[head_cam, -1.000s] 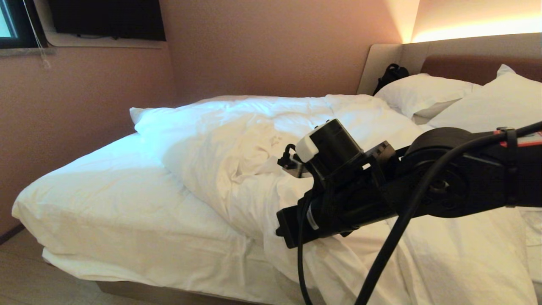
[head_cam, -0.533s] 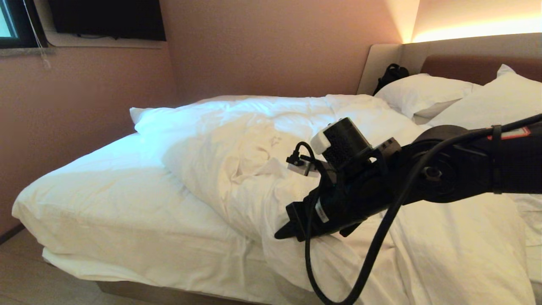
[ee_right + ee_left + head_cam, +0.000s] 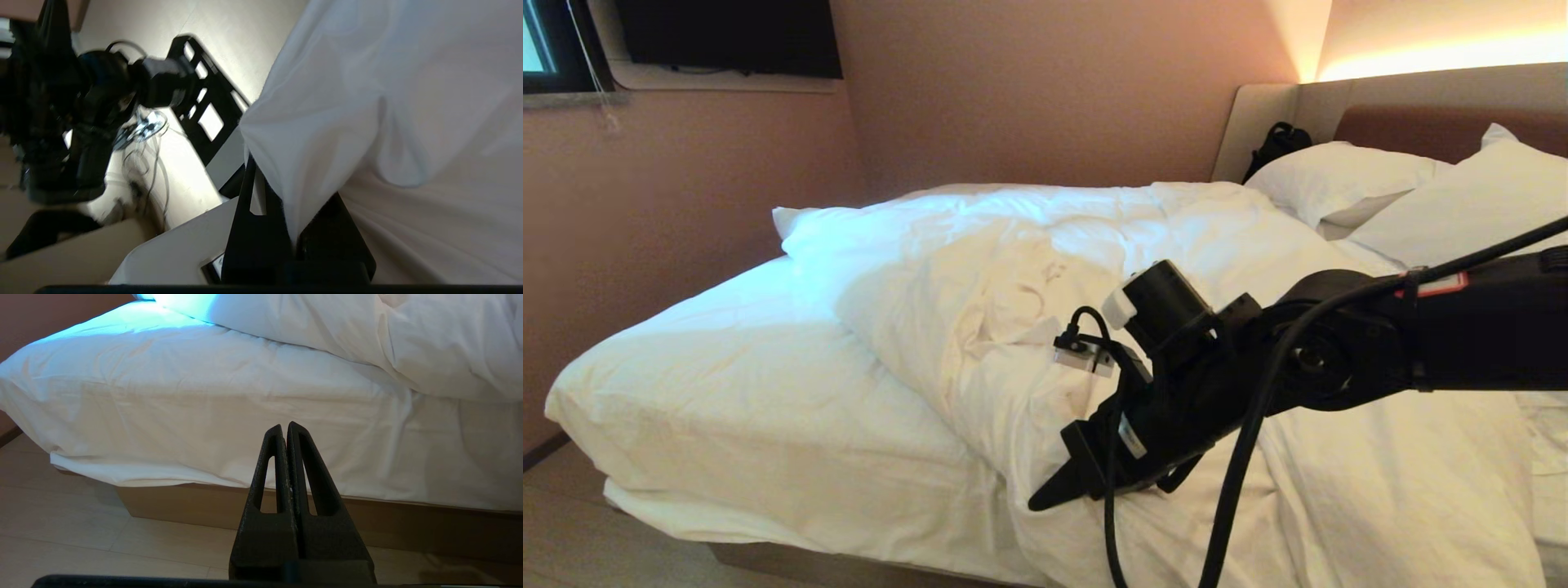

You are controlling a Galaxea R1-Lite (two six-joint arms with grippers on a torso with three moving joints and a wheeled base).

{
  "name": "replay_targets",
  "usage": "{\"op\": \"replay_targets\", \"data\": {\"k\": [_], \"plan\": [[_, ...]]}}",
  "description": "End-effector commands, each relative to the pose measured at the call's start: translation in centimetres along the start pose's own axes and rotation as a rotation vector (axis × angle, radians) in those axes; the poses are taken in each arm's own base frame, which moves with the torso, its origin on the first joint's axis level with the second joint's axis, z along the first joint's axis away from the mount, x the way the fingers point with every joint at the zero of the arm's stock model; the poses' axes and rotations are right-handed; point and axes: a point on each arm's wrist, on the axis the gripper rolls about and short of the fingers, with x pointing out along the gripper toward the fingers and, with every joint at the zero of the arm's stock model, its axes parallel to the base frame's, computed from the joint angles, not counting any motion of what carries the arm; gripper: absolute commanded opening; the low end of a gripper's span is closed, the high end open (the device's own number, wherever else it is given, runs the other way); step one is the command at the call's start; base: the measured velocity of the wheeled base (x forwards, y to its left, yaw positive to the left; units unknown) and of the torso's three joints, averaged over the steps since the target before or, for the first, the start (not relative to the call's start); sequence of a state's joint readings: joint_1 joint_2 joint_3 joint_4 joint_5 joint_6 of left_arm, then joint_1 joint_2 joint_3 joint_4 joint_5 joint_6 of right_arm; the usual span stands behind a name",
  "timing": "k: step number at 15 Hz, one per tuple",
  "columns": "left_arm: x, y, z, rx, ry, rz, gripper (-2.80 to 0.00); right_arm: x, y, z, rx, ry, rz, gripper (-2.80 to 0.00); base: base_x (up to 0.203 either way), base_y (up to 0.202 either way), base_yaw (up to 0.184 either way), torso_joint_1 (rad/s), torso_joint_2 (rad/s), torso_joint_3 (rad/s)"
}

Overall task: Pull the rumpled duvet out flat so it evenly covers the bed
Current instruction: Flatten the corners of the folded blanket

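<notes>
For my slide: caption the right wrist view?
Right gripper shut on a fold of the white duvet beside the bed.

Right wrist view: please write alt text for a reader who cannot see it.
The right pincer is shut on a fold of the white duvet, which fills about the right half of the picture. Beyond the cloth's edge lie pale floor and the robot's dark base with cables.
</notes>
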State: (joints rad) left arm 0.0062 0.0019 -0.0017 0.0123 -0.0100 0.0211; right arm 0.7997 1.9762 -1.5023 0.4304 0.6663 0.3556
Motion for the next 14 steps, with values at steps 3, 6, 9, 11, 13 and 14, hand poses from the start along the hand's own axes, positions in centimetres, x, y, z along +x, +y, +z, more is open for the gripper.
{"op": "replay_targets", "data": {"k": [3, 6, 9, 11, 13, 14], "plan": [[0.0, 0.0, 0.0, 0.000, 0.000, -0.001, -2.80, 1.9, 0.2, -0.6, 0.007, 0.064, 0.024, -2.80, 0.000, 0.000, 0.000, 0.000, 0.00, 0.000], [0.0, 0.0, 0.0, 0.000, -0.001, 0.000, -2.80, 3.1, 0.2, -0.8, 0.002, 0.074, -0.019, -2.80, 0.000, 0.000, 0.000, 0.000, 0.00, 0.000], [0.0, 0.0, 0.0, 0.000, 0.000, 0.001, -2.80, 3.8, 0.2, -1.0, -0.004, 0.072, -0.071, -2.80, 0.000, 0.000, 0.000, 0.000, 0.00, 0.000], [0.0, 0.0, 0.0, 0.000, 0.000, 0.002, -2.80, 3.9, 0.2, -1.0, -0.004, 0.073, -0.076, -2.80, 0.000, 0.000, 0.000, 0.000, 0.00, 0.000], [0.0, 0.0, 0.0, 0.000, 0.000, 0.001, -2.80, 4.0, 0.2, -1.0, -0.007, 0.066, -0.100, -2.80, 0.000, 0.000, 0.000, 0.000, 0.00, 0.000], [0.0, 0.0, 0.0, 0.000, 0.000, 0.001, -2.80, 4.1, 0.3, -1.1, -0.010, 0.066, -0.113, 0.00, 0.000, 0.000, 0.000, 0.000, 0.00, 0.000]]}}
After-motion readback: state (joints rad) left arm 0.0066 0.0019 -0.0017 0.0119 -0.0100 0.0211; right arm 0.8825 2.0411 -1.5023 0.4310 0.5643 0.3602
